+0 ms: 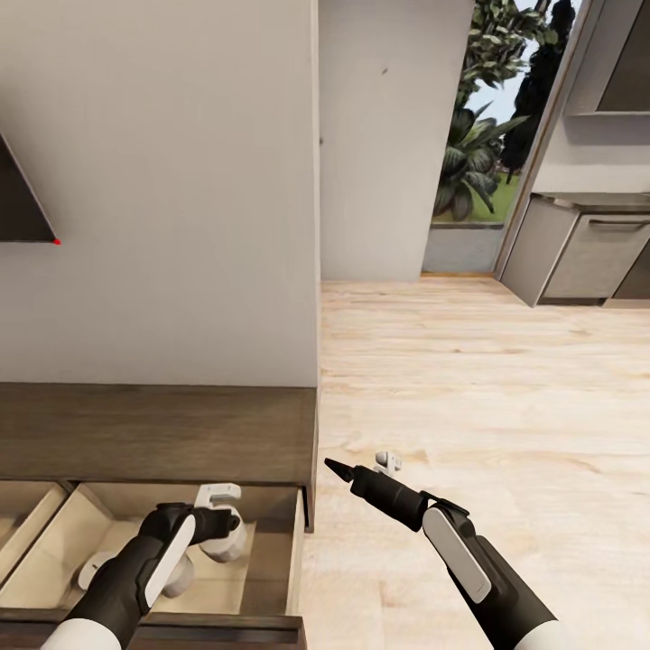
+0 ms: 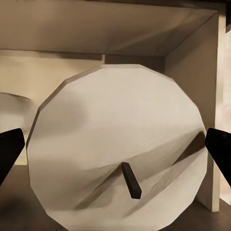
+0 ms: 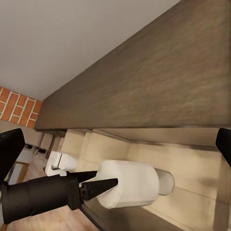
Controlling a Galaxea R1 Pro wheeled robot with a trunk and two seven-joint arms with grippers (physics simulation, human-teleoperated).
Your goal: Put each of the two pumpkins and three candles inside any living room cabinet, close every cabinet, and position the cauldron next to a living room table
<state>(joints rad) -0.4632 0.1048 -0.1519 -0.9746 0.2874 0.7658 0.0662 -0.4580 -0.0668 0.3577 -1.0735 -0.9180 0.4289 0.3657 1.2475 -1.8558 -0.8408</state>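
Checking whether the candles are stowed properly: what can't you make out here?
Head view: the left hand and arm cover most of the candle; whether its fingers touch it is unclear.
Head view: the picture's bottom and left edges cut off the drawer; its remaining contents are unknown.
Left wrist view: the candle hides the drawer floor behind it.

Head camera high, looking forward and down over the cabinet point(image 1: 162, 433) and floor point(image 1: 487, 397), left wrist camera very close inside the open drawer point(image 2: 192, 72) facing a candle point(image 2: 118, 149), right wrist camera farther off, sharing that drawer point(image 3: 192, 168) and candle point(image 3: 130, 183)
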